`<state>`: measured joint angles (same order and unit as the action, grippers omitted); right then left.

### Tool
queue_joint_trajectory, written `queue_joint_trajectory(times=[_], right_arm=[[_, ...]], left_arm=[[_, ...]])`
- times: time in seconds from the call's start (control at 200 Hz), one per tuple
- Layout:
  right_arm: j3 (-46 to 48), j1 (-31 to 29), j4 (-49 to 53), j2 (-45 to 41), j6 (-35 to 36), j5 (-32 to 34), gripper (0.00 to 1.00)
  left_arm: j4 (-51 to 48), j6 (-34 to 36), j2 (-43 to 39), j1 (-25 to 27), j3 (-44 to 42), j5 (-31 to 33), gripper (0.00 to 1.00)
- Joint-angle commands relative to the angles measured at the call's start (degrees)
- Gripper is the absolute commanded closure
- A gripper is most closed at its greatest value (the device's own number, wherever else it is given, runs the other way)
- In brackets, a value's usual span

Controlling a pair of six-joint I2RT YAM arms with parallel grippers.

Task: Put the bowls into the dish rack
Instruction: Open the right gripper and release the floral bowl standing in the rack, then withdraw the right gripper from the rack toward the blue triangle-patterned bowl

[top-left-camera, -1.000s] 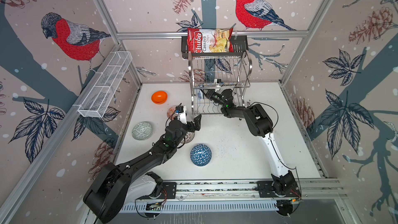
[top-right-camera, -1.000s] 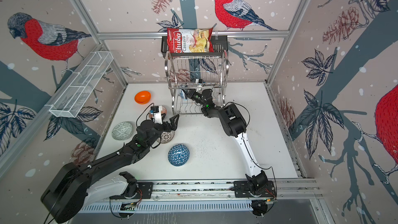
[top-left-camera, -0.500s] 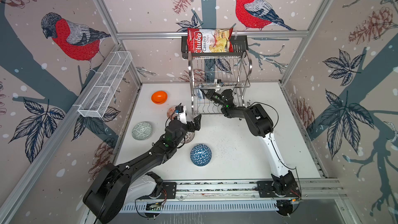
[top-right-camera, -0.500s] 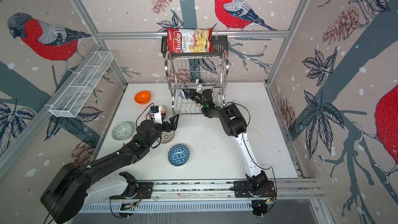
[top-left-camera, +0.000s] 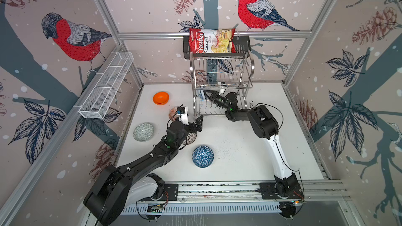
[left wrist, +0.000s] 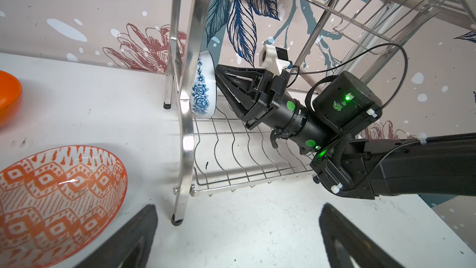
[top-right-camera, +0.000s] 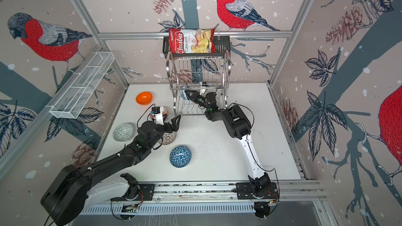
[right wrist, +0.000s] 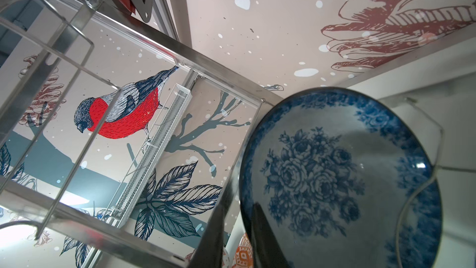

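Blue-floral bowl (left wrist: pixel 203 91) on edge in dish rack (left wrist: pixel 186 130), hollow rightward

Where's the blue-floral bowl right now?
The blue-floral bowl stands on edge in the lower tier of the dish rack, at its left end in both top views, with the right tool at its rim.

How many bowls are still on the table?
5: orange bowl at the back; red-white bowl beside the dish rack; grey-green bowl at the left edge; black-dotted bowl partly under the left gripper; blue triangle bowl nearest the front. None appears hidden.
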<state>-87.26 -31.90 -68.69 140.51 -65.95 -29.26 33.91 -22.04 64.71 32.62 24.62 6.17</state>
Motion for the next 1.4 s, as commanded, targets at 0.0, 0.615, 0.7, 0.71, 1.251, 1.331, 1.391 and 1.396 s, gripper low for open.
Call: queue_joint_trajectory(times=[0.0,0.615,0.7,0.71,1.251,1.331,1.391,1.396], right_arm=[[2.16,-0.38,-4.68,-1.67,-0.49,0.66,0.78],[16.4,-2.07,-6.61,-12.47,2.99,3.45,0.65],[17.84,-2.37,-6.55,-13.78,3.37,3.85,0.62],[17.99,-2.42,-6.5,-13.97,3.44,3.9,0.62],[27.89,-3.16,-3.96,-23.35,6.5,6.55,0.29],[29.42,-3.21,-2.42,-25.29,7.66,7.31,0.22],[30.66,-3.26,-1.1,-26.99,8.61,8.19,0.18],[30.75,-3.26,-1.01,-27.15,8.72,8.26,0.18]], left_arm=[[1.59,0.76,-0.23,-0.14,0.26,0.31,0.02],[1.5,0.66,-0.87,-0.1,0.12,0.64,0.02],[1.48,0.68,-0.92,-0.16,0.08,0.61,0.02],[1.5,0.68,-0.95,-0.18,0.05,0.66,0.02],[1.07,0.18,-1.27,-0.11,0.06,0.42,0.02],[1.01,0.11,-1.52,-0.14,-0.15,0.55,0.02],[1.12,0.08,-1.65,-0.11,-0.19,0.69,0.02],[1.14,0.12,-1.67,-0.11,-0.23,0.73,0.02]])
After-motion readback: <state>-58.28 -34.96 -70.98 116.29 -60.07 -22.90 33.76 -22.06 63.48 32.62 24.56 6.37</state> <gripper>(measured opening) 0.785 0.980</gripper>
